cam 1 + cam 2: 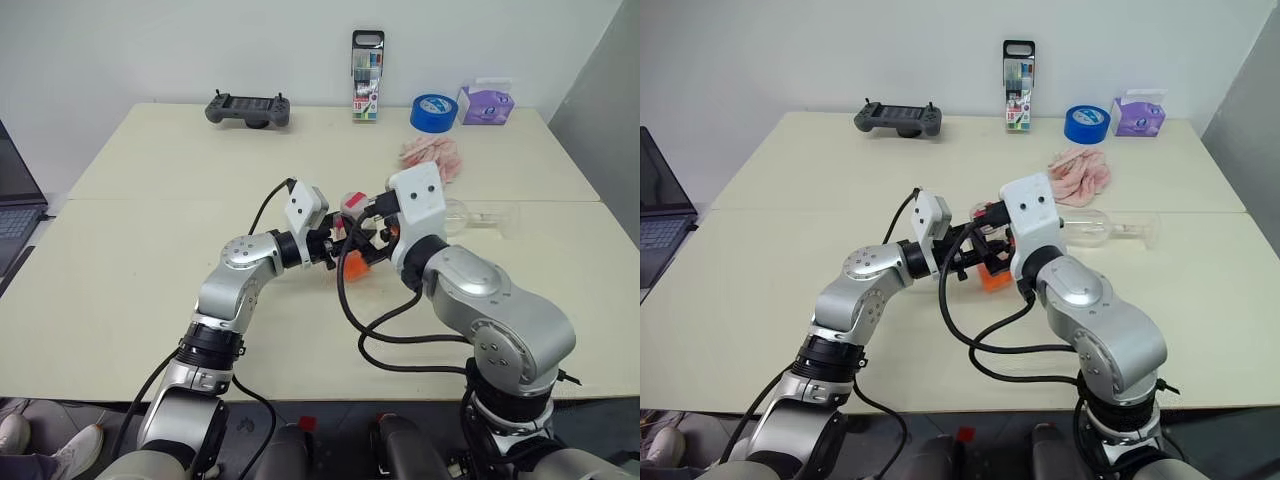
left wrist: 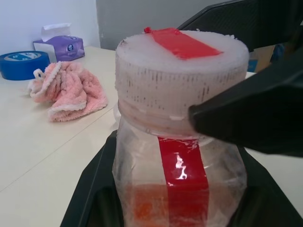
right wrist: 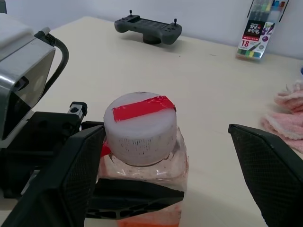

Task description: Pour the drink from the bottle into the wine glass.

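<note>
Two robot arms meet over the middle of a cream table [image 1: 150, 260], both reaching toward the bottle [image 3: 142, 142]. It stands upright, its white cap [image 3: 140, 127] still on and crossed by a strip of red tape, with the drink [image 2: 147, 205], an orange-red liquid, low in its base.

From the bottle's left, the left arm bends at the elbow and runs roughly level, forearm angled in toward the centre. Its left gripper [image 2: 180, 208] is clenched on the bottle's body, black fingers [image 2: 94, 198] pressed against both sides of the clear plastic below the cap.

From the bottle's right, the right arm folds sharply, its wrist bent so the hand points level across at the cap. Its right gripper [image 3: 165, 156] is spread wide and holds nothing; one finger [image 3: 66, 175] sits just beside the cap on the side of the left gripper, the other [image 3: 270, 170] stands well apart on the far side.

Beyond the bottle and to its right, the wine glass [image 1: 1110, 228] lies on its side on the table. A pink cloth [image 1: 432, 158] is bunched just behind the glass. Along the far edge of the table, well behind the bottle, sit a grey game controller [image 1: 248, 109], an upright marker case [image 1: 367, 76], a roll of blue tape [image 1: 434, 112] and a purple tissue box [image 1: 485, 104].
</note>
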Controlling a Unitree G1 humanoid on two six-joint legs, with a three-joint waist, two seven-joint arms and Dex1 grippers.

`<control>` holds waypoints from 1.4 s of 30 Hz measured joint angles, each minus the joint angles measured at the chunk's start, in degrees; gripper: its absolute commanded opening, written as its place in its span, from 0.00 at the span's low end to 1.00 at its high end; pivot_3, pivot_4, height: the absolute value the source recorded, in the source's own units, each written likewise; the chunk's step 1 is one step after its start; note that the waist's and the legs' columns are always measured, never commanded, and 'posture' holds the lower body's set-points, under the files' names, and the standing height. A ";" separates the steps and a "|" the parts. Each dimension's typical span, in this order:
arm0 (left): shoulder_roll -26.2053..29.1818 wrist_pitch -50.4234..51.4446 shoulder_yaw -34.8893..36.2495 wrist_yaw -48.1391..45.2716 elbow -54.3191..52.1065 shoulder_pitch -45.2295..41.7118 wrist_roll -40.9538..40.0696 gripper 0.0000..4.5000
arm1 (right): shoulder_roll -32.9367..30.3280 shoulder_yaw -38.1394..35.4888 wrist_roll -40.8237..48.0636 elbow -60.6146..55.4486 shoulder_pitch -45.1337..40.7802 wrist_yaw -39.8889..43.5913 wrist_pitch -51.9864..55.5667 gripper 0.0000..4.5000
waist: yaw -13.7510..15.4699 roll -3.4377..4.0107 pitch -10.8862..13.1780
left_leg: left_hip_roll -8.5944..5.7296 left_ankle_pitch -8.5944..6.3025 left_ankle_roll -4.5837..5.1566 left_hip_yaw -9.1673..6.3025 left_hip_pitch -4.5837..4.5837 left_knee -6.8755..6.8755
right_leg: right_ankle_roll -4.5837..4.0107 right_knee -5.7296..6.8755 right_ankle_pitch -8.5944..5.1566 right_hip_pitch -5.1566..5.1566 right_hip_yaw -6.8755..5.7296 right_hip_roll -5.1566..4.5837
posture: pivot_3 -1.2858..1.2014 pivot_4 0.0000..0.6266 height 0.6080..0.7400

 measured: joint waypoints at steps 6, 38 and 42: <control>0.23 -0.14 0.00 0.01 0.00 0.00 0.56 0.43 | 0.12 0.64 -0.99 1.86 -0.06 0.49 -1.84 0.94 | 0.01 0.00 0.00 | 0.00 0.00 0.00 0.00 0.00 0.00 | 0.00 -0.01 0.00 0.00 0.00 0.00 | 0.52 0.24 1.00; -0.81 -1.51 -3.40 -3.21 -0.95 -0.57 0.91 0.42 | -28.14 -4.85 12.57 25.13 -2.58 51.72 -32.19 0.42 | -0.07 -0.01 0.01 | 0.02 -0.02 0.04 0.13 0.06 0.00 | 0.00 -0.02 0.00 0.04 -0.02 0.11 | 0.52 0.24 1.00; -0.80 -1.31 -3.99 -3.29 -1.98 -0.55 0.75 0.42 | -30.68 -3.78 12.58 28.57 -4.59 57.71 -34.95 0.42 | -0.08 -0.01 0.01 | 0.02 -0.02 0.04 0.15 0.08 0.03 | 0.01 -0.02 0.00 0.06 0.01 0.09 | 0.52 0.24 1.00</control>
